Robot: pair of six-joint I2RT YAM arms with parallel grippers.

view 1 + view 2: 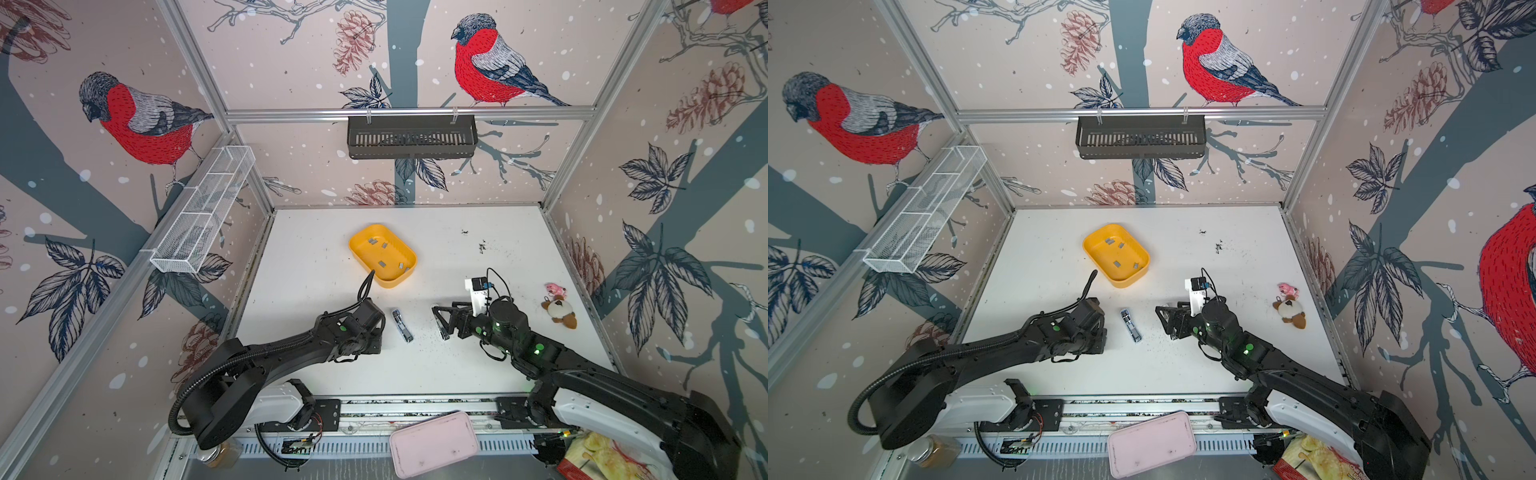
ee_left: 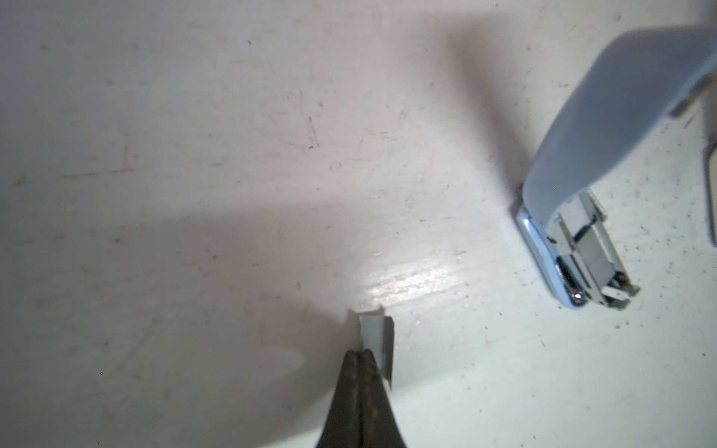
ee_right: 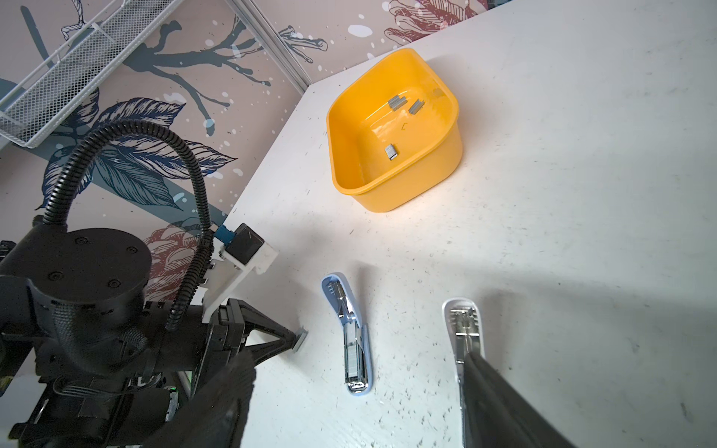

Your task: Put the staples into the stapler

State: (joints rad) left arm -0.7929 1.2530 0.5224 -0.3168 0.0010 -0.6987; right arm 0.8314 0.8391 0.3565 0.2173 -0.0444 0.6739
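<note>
On the white desk the right hand gapes wide, gripping nothing. A yellow tub holds loose staples. The opened mini stapler lies between the arms. The left hand, clamped tight, pinches one staple strip nearby.

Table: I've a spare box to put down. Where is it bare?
Bare: far right corner behind the plush toy; strip left of the yellow tray. Crowded: near middle, stapler between left gripper, holding a staple strip, and right gripper.
</note>
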